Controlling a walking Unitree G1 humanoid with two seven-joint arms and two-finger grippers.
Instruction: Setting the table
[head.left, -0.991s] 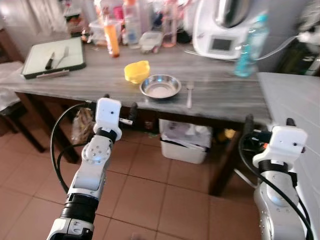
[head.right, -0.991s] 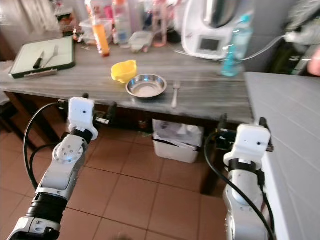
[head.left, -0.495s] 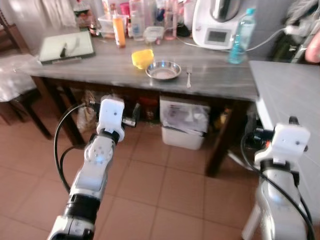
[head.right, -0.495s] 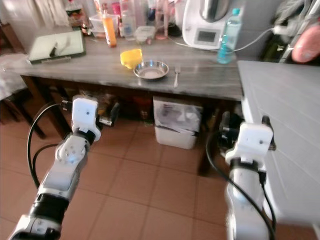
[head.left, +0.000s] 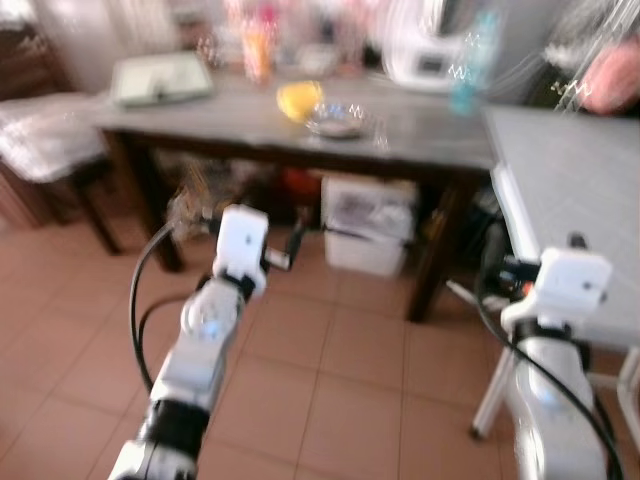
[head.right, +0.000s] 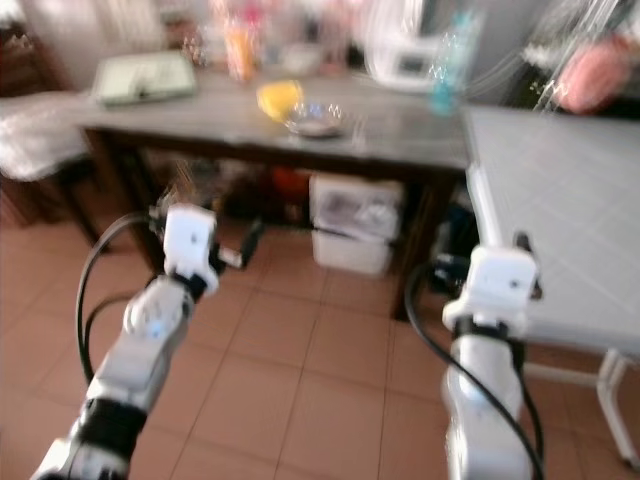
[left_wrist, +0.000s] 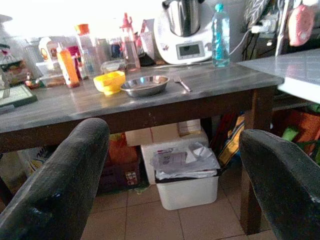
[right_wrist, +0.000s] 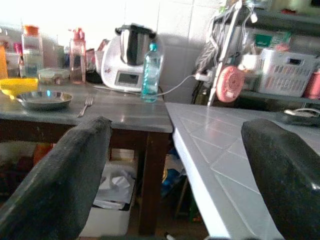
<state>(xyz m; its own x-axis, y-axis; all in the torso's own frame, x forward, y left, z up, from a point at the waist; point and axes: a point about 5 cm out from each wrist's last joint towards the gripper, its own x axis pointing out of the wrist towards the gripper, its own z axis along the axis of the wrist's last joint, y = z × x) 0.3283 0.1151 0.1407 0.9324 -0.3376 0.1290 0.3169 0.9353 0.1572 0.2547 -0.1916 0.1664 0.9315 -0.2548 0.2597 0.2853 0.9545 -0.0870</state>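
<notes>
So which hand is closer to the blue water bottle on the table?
Probably right. The right hand sits below the bottle, almost under it; the left hand is further off, toward the yellow bowl side.

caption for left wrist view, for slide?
Open left pincer faces wooden table with yellow bowl, steel dish, fork.
</notes>
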